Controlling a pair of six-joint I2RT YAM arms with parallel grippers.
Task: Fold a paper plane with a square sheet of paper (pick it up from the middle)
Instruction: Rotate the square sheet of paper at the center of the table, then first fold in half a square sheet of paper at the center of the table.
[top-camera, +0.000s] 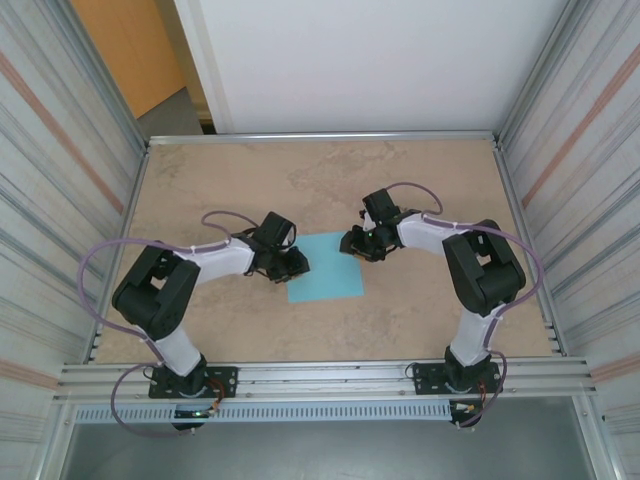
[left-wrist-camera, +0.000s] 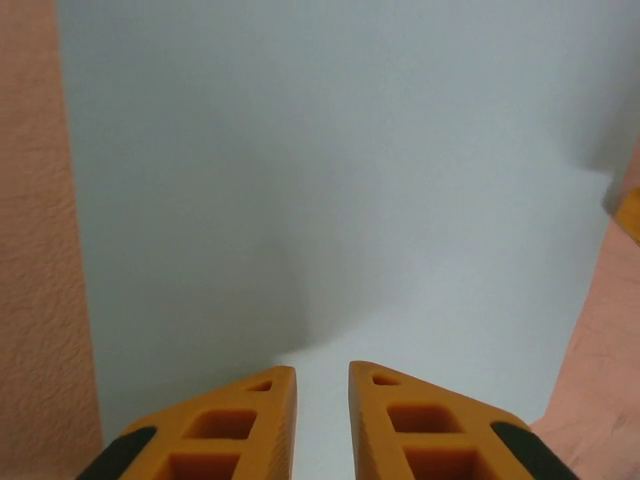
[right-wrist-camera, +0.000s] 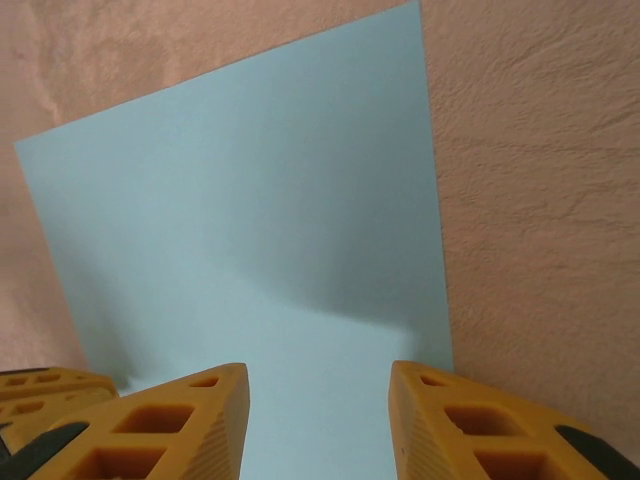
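Note:
The square sheet of paper is light blue and lies flat on the tan table, between the two arms. My left gripper is low over the sheet's left edge. In the left wrist view its orange fingertips stand a narrow gap apart, with the sheet showing through the gap and nothing between them. My right gripper is at the sheet's far right corner. Its jaws are partly open over the sheet, near its right edge, and hold nothing. The paper plane is not in view.
The tan tabletop is boxed in by corrugated side walls and a metal rail along the near edge. My left fingers show at the lower left of the right wrist view.

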